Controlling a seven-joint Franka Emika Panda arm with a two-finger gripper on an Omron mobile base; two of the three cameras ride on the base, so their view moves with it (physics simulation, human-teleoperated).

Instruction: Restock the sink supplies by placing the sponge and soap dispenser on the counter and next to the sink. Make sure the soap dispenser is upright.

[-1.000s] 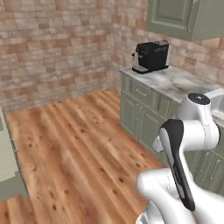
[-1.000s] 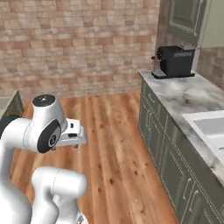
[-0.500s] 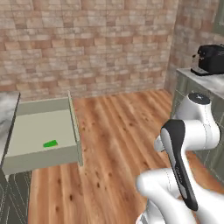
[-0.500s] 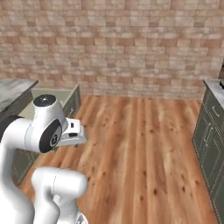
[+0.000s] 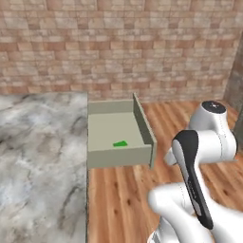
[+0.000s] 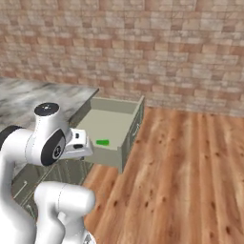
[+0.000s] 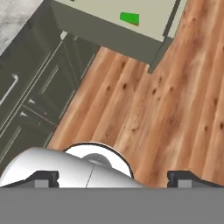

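Observation:
A green sponge [image 5: 120,143] [image 6: 102,142] [image 7: 130,18] lies flat on the floor of an open drawer [image 5: 119,156] [image 6: 107,160] [image 7: 109,31]. The drawer sticks out from under a grey-white marble counter [image 5: 38,156] [image 6: 28,95] [image 7: 15,13]. My gripper [image 7: 114,178] hangs above the wood floor, well short of the drawer, open with nothing between its fingertips [image 7: 43,177]. The soap dispenser and the sink are out of view.
Dark cabinet fronts with handles [image 7: 35,96] run below the counter beside the drawer. Wood floor [image 6: 190,167] spreads out to the right, with free room. A brick wall [image 5: 118,42] closes the back. My own white arm [image 5: 204,142] fills the lower right of the left base view.
The whole picture has swung as the base turned: the coffee machine's counter left the view, and the open drawer with the sponge moved towards the centre. The arm's pose looks unchanged.

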